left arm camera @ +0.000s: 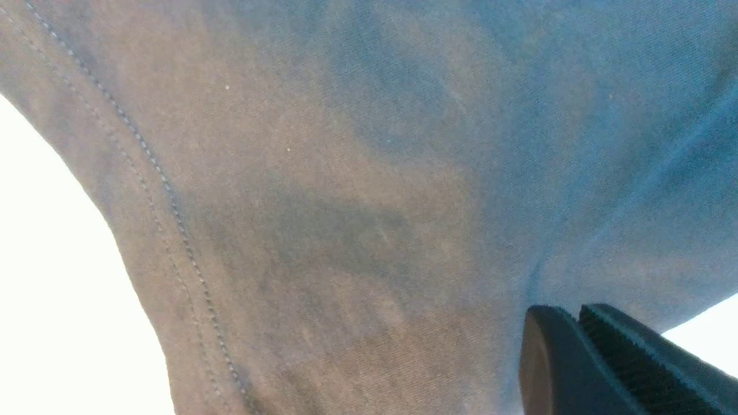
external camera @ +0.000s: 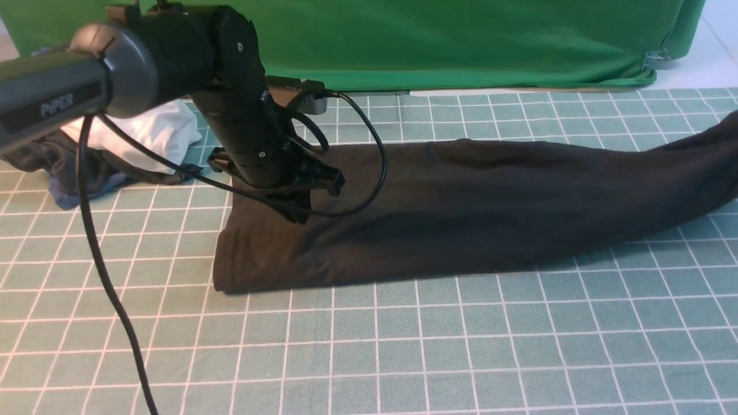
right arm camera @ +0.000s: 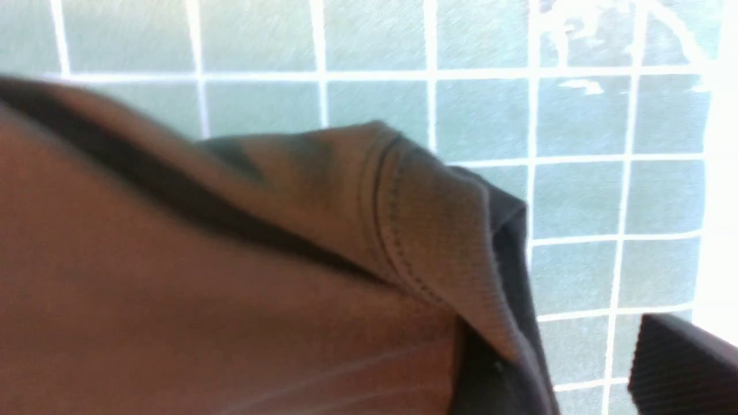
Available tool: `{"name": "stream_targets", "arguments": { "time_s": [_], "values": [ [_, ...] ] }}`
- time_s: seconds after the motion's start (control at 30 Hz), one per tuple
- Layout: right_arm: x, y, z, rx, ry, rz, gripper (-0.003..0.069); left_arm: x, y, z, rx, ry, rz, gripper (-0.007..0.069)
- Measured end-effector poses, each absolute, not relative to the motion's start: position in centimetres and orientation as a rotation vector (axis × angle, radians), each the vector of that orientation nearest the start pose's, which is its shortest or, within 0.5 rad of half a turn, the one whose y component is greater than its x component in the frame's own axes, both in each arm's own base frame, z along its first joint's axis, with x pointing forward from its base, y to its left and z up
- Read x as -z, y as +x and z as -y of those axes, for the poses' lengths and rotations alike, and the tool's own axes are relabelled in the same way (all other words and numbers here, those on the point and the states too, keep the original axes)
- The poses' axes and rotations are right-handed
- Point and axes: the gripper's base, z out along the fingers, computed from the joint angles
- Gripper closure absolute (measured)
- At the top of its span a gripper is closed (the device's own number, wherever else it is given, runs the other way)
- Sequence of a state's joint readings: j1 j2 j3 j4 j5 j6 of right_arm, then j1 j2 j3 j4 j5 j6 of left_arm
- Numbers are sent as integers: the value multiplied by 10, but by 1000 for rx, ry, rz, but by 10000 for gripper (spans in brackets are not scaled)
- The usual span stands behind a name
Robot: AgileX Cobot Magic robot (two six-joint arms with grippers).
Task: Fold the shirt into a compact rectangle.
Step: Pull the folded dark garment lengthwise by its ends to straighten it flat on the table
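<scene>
The shirt lies on the tabletop as one long dark band. It starts just beside the white garment and runs away from it, and its far end rises off the surface. The left tool sits above the end nearest the white garment with its fingers together, and cloth puckers toward the tips, but it is not holding the shirt. Only one finger of the right tool shows, just beside the stitched hem corner at the end farthest from the white garment, but the tool is partly open. The knit looks light, limp and stretchy, so it will probably sag and bunch. The firmest hold is likely a corner at the doubled hem, taking all layers.
</scene>
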State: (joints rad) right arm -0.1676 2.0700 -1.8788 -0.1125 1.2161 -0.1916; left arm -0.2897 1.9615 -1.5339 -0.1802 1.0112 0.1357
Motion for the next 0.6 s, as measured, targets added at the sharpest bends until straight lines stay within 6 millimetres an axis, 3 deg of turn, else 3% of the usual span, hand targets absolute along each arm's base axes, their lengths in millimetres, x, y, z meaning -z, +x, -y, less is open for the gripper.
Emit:
{"name": "stream_targets", "arguments": {
  "time_s": [0.23,0.47,0.6],
  "values": [
    [-219,428,104,322,-65,-3044,319,-217,384,117,190,424,-2958,613],
    [-218,426,112,310,40,-3030,319,-216,388,76,171,173,-3056,613],
    [-223,430,108,241,64,-3003,319,-216,385,72,170,164,-3095,587]
  ]
}}
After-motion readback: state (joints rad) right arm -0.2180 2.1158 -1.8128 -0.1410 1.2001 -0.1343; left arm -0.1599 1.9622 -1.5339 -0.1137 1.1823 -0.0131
